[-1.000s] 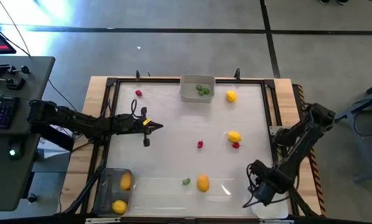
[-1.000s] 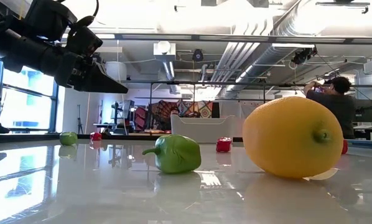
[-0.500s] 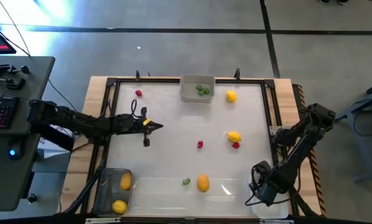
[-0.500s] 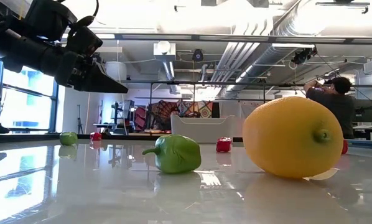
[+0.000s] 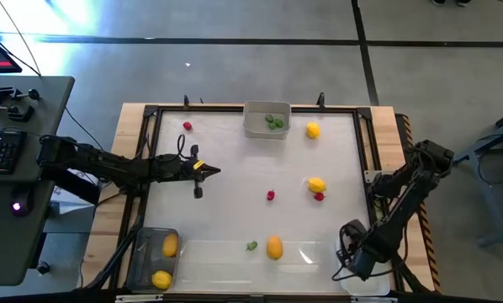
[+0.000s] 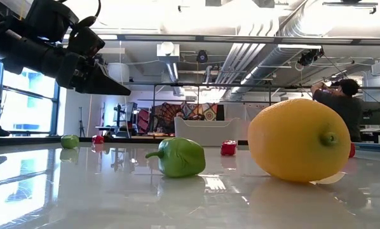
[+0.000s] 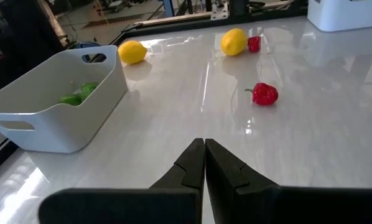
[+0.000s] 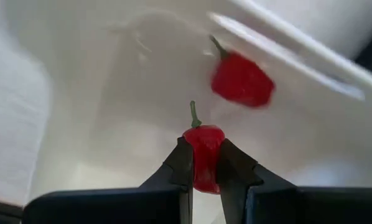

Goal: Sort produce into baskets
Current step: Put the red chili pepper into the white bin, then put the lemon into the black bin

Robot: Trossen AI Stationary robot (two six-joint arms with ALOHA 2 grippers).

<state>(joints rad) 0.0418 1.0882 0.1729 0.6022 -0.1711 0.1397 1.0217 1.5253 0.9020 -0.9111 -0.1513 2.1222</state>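
1. Over the near right corner of the tabletop (image 5: 235, 181), the right pincer (image 8: 201, 163) hangs above the white basket (image 5: 365, 283), its fingers clamped on a small red pepper (image 8: 203, 148) with the stem pointing away from the wrist.
2. I judge the step in hand to be the drop: the red piece is carried and sits over the white basket, where another red piece (image 8: 242, 79) already lies.
3. The next move calls for parting the fingers low enough that the pepper lands inside the walls and does not bounce out.
4. At the left edge, the left pincer (image 7: 204, 163) waits above the tabletop, fingers pressed together on nothing.
5. Work remains: red pieces lie at mid-tabletop (image 5: 270, 195), beside a lemon (image 5: 316, 184) and near the far left corner (image 5: 187, 126); another lemon (image 5: 274, 247) and a green pepper (image 5: 251, 246) lie near the near edge.
6. Only the right wrist view shows the held pepper; from above, the arm hides it and most of the white basket.
7. From above, the grey basket (image 5: 256, 128) holds green pieces at the far edge, and the dark-tinted basket (image 5: 142, 244) holds two lemons at the near left corner.
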